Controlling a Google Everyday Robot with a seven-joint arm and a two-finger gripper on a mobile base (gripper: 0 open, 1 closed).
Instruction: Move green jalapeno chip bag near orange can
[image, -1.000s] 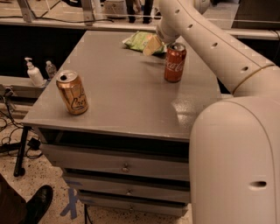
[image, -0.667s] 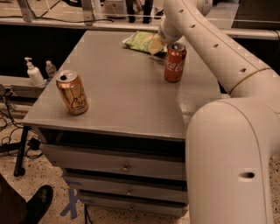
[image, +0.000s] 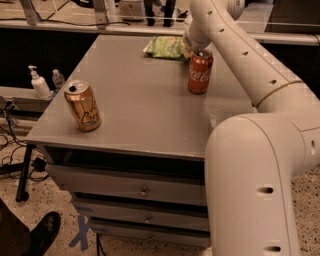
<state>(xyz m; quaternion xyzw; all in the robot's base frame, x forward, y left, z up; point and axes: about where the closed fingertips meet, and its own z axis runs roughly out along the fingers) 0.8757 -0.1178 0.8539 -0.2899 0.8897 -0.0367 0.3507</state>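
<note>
The green jalapeno chip bag (image: 165, 47) lies flat at the far edge of the grey table (image: 145, 105), pale at its edges. The orange can (image: 83, 106) stands upright near the table's front left corner, golden with dark cursive lettering. My gripper (image: 186, 49) is at the bag's right end, low over the table, mostly hidden behind my white wrist and arm (image: 235, 55). The bag and the orange can are far apart, on opposite sides of the table.
A red Coca-Cola can (image: 200, 72) stands just in front of my gripper, right of centre. The table has drawers (image: 142, 190) below its front edge. Two small bottles (image: 39, 84) stand on a shelf to the left. A shoe (image: 42, 235) shows at the lower left.
My arm's near segments have shifted a little to the left in view. The gripper stays at the bag's right end. The bag has shifted slightly to the right; both cans have not visibly moved.
</note>
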